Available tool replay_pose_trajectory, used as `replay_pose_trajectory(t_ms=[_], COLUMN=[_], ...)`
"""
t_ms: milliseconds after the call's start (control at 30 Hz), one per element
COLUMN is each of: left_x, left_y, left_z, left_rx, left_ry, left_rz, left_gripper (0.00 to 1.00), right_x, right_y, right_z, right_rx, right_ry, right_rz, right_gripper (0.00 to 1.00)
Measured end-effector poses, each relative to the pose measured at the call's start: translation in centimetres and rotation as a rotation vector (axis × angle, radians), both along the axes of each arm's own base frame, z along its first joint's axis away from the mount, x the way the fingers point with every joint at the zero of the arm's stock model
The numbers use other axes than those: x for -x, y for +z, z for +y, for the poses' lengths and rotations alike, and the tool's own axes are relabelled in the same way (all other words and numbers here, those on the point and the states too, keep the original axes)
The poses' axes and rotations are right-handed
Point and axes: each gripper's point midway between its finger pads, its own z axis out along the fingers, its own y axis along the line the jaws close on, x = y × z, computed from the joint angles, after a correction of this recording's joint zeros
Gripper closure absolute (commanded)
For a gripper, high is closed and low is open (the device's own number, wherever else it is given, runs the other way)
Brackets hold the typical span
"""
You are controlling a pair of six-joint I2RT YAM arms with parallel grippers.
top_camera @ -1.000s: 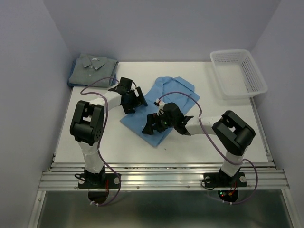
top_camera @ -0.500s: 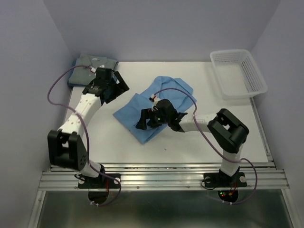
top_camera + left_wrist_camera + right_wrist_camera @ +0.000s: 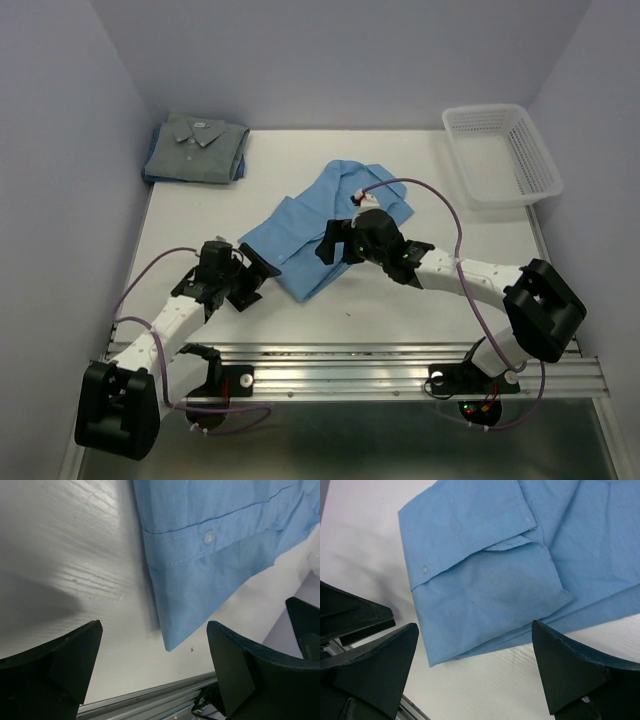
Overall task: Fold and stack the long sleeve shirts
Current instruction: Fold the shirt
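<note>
One white desk (image 3: 430, 300) takes up most of my overhead feed, with both arms bolted at its near edge. The light blue shirt (image 3: 315, 225) is the biggest thing on it. It lies partly folded around the middle of the desk, running on a slant from the near-left toward the far-right, with several layers lapped over each other. The white mesh basket (image 3: 500, 155) sits in the far right corner, well apart from the cloth. The grey shirt (image 3: 195, 150) rests folded in the far left corner, collar facing up. My right gripper (image 3: 332, 240) hangs over the middle of the light blue shirt, and on its wrist feed the fingers (image 3: 375, 665) stand spread wide with nothing between them and the folded cloth (image 3: 490, 580) below. My left gripper (image 3: 258, 283) is low toward the near edge on the left half of the desk, just beside the near-left end of the shirt. Its fingers (image 3: 250, 665) are likewise released and wide apart, framing bare desk (image 3: 60, 555) and the bottom corner of the blue fabric (image 3: 200, 580). Neither gripper touches the cloth. A small white button (image 3: 208, 537) shows on a stitched band of that fabric, and the right wrist feed picks up one (image 3: 425, 568) at a folded edge.
</note>
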Motion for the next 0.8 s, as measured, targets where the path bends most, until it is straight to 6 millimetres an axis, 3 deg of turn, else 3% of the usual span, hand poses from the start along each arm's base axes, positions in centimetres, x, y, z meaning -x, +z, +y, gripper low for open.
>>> replay_pose_trajectory(t_ms=[167, 467, 500, 533, 600, 667, 800], left_x=[-0.4, -1.7, -1.9, -2.1, -2.6, -3.0, -3.6], left_y=[-0.2, -3.1, -3.3, -3.4, -4.0, -4.2, -4.2], left_z=[-1.0, -1.4, -1.5, -1.6, -1.8, -2.2, -2.4], left_rx=[0.1, 0.11, 0.114, 0.117, 0.11, 0.121, 0.117], left_ry=[0.028, 0.066, 0.066, 0.065, 0.06, 0.049, 0.033], left_rz=[-0.058, -0.001, 0.005, 0.008, 0.022, 0.027, 0.015], left_gripper=[0.03, 0.56, 0.64, 0.79, 0.92, 1.0, 1.0], right_x=[0.2, 0.5, 0.5, 0.4, 0.3, 0.2, 0.1], right_y=[-1.2, -2.6, -2.5, -2.5, -2.3, -2.1, -2.2], right_z=[-1.0, -2.3, -2.4, -2.5, -2.7, -2.9, -3.3], right_rx=[0.043, 0.098, 0.1, 0.102, 0.106, 0.11, 0.126], right_ry=[-0.025, -0.058, -0.063, -0.068, -0.08, -0.092, -0.101], right_rz=[0.022, 0.046, 0.044, 0.041, 0.034, 0.028, 0.025], right_gripper=[0.0, 0.0, 0.0, 0.0, 0.0, 0.0, 0.0])
